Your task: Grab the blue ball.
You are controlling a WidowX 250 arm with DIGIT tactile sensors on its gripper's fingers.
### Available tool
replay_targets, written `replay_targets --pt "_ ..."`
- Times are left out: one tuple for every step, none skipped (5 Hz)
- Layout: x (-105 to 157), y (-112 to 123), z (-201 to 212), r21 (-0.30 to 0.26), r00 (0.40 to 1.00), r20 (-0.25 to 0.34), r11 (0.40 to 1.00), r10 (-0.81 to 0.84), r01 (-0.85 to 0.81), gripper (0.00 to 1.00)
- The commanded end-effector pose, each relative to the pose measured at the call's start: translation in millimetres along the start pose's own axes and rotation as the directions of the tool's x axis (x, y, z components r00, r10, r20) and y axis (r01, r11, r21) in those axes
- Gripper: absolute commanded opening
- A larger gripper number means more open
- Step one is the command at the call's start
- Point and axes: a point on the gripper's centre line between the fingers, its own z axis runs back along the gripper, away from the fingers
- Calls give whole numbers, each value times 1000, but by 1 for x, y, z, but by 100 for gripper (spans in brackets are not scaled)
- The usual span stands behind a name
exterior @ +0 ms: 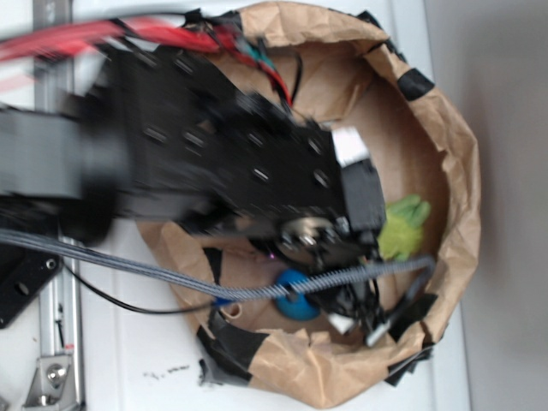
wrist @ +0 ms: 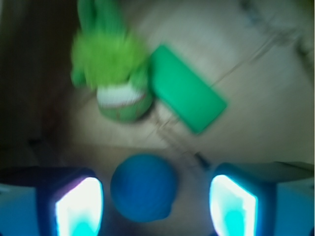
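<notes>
Inside the brown paper bag (exterior: 445,154) that lies crumpled on the white worktop (exterior: 128,360), the black arm fills most of the space. Beyond the blue ball, the flat green block (wrist: 187,95) and the green plush toy (wrist: 115,78) lie just beside each other. The blue ball (wrist: 143,187) sits on the bag floor between the fingers of the pincer (wrist: 156,206), which is spread wide with gaps either side. The ball looks light, matte and slightly fuzzy, probably a little yielding; closing across its widest middle should hold it without slipping.
</notes>
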Motion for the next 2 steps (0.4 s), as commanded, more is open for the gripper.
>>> replay_targets --pt "-70 -33 -25 18 981 -155 992 -120 124 100" --pt "-66 -28 -21 7 983 -111 989 -143 145 0"
